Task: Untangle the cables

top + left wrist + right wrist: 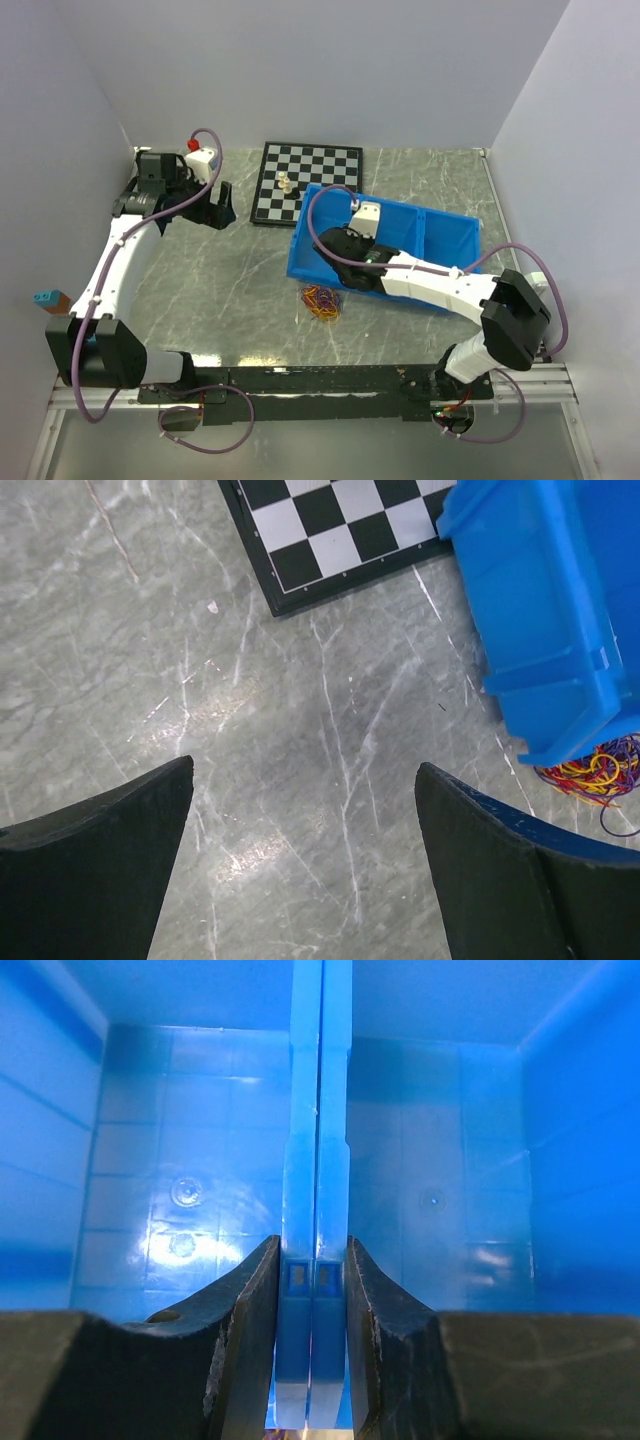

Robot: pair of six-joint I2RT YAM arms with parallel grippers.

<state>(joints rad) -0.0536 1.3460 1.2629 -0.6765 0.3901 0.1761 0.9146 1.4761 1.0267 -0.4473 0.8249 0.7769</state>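
The cables are a small bunch of yellow, red and purple wires lying on the marble table just in front of the blue bin, by its near left corner. In the left wrist view the cables show partly under the bin's corner. My right gripper reaches into the bin. In the right wrist view this gripper is shut on the double middle wall of the bin. My left gripper hangs open and empty at the far left, over bare table.
A black and white chessboard with a few pale pieces lies behind the bin; its corner shows in the left wrist view. White walls enclose the table on three sides.
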